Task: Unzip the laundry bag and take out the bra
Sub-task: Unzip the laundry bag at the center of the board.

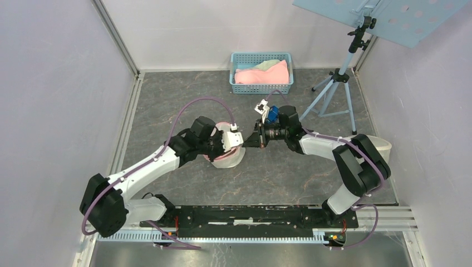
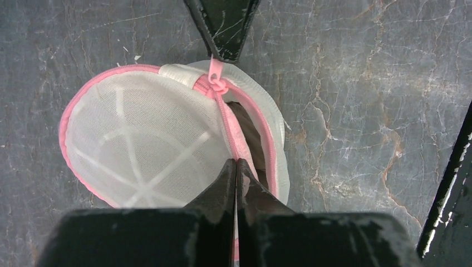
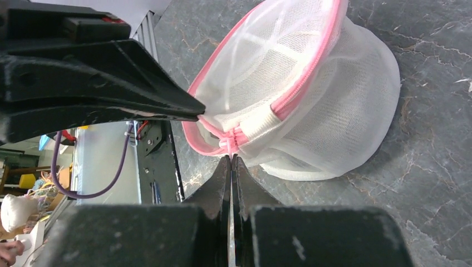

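With right gripper (image 3: 230, 158) pinched on the zipper pull (image 2: 215, 71) and left gripper (image 2: 236, 162) clamped on the laundry bag (image 3: 334, 111) rim beside it, looks mid-unzip, next likely dragging that pull further round the bag.

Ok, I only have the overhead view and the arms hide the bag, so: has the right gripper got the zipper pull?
Observer: Yes, the right gripper is shut on the pink zipper pull.
Operator: And the left?
Observer: The left gripper is shut on the pink zipper edge of the laundry bag.
Operator: Is the zip open at all?
Observer: Partly; the left wrist view shows a dark gap between the zipper's two sides.
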Tool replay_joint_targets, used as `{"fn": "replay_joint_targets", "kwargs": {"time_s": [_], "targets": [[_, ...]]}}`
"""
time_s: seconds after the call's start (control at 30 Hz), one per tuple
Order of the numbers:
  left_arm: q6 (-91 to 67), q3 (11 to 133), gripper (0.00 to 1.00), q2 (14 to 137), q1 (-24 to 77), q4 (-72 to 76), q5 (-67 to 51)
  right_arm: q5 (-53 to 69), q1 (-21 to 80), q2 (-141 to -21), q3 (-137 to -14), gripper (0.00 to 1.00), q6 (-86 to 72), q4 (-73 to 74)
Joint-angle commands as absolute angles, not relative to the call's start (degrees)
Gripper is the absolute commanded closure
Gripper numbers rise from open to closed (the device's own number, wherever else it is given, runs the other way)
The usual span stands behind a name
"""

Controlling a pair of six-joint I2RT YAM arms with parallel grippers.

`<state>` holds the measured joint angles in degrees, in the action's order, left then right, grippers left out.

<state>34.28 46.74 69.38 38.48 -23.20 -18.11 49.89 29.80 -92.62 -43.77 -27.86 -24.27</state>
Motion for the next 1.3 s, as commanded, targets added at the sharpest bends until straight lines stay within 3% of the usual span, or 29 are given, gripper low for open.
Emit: {"fn": "replay_joint_targets", "kwargs": {"time_s": [0.0, 0.33, 0.5, 0.57, 0.8, 1.0, 1.27], "targets": [[34.6, 45.1, 0.98, 66.3, 38.7, -24.2, -18.9, 47.7, 28.6, -94.6, -48.7, 1.00, -23.1, -22.4], [32.3, 46.4, 0.96, 65.2, 38.7, -25.1, -21.0, 46.8, 28.6, -97.8, -53.7, 1.00, -19.9, -19.6], [25.3, 49.0, 0.52, 63.1, 35.4, -24.9, -25.0, 45.5, 28.6, -98.8, -57.9, 1.00, -12.1, -13.8], [23.8, 49.1, 0.44, 62.3, 30.9, -24.8, -28.5, 44.2, 28.7, -99.3, -59.9, 1.00, -9.1, -11.6], [31.6, 49.3, 0.45, 63.3, 17.6, -29.3, -32.0, 39.3, 29.9, -102.2, -65.1, 1.00, 2.4, -3.1], [38.8, 46.8, 0.47, 64.8, 16.1, -28.2, -31.6, 34.7, 31.6, -104.5, -66.5, 1.00, 7.3, -1.1], [48.0, 42.3, 0.42, 69.6, 18.7, -21.8, -29.2, 32.1, 33.1, -107.2, -66.5, 1.00, 10.3, -0.8]]}}
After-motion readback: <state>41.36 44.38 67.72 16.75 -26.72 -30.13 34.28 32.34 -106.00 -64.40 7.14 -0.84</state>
